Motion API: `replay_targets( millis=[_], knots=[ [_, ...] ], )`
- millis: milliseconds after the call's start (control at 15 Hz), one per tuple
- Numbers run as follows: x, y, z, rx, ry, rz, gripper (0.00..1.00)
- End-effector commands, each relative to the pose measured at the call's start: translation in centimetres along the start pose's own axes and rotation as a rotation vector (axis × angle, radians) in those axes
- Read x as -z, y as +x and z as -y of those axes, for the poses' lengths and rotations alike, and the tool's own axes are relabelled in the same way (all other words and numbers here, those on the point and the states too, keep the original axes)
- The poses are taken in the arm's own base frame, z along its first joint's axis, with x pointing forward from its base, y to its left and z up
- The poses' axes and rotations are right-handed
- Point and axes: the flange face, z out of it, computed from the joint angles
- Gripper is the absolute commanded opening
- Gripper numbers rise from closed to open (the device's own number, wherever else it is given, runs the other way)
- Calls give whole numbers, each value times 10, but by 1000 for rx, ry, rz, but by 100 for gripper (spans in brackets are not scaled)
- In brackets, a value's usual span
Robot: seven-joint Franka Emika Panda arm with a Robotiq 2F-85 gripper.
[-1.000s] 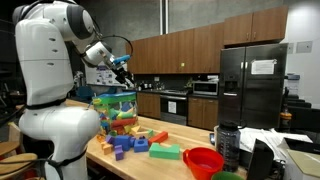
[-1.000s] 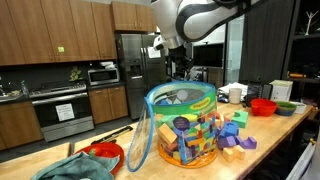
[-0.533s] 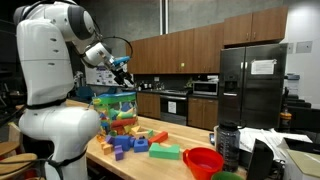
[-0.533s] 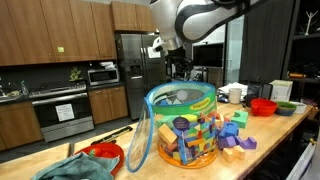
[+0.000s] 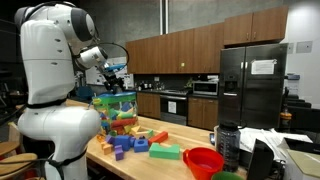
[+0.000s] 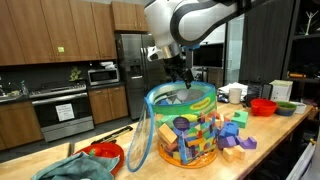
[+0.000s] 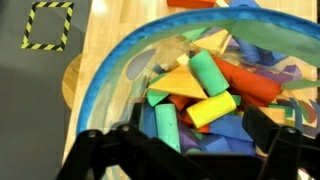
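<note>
Wrist view: jaws spread wide and empty above the tub (image 7: 100,88) of blocks (image 7: 210,72); a low sideways move could snag its blue rim (image 7: 140,42) and tip it.

The fingers (image 5: 115,77) hang just above the clear tub (image 5: 116,108) of blocks on the wooden table (image 5: 146,166).

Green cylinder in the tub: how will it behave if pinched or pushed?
Likely rolls: the green cylinder lies on its side on loose blocks. Probably rigid and light, as it looks like a painted toy block; the smooth surface may slip. A push would probably shift the neighbouring yellow cylinder too.
</note>
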Motion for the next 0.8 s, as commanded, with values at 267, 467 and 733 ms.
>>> replay_targets(
  millis=[267, 467, 733],
  knots=[
    [1, 28, 18, -95, 38, -128, 100],
    [-7, 45, 29, -130, 31, -178, 100],
    [-35, 69, 51, -143, -7, -168, 100]
  ],
)
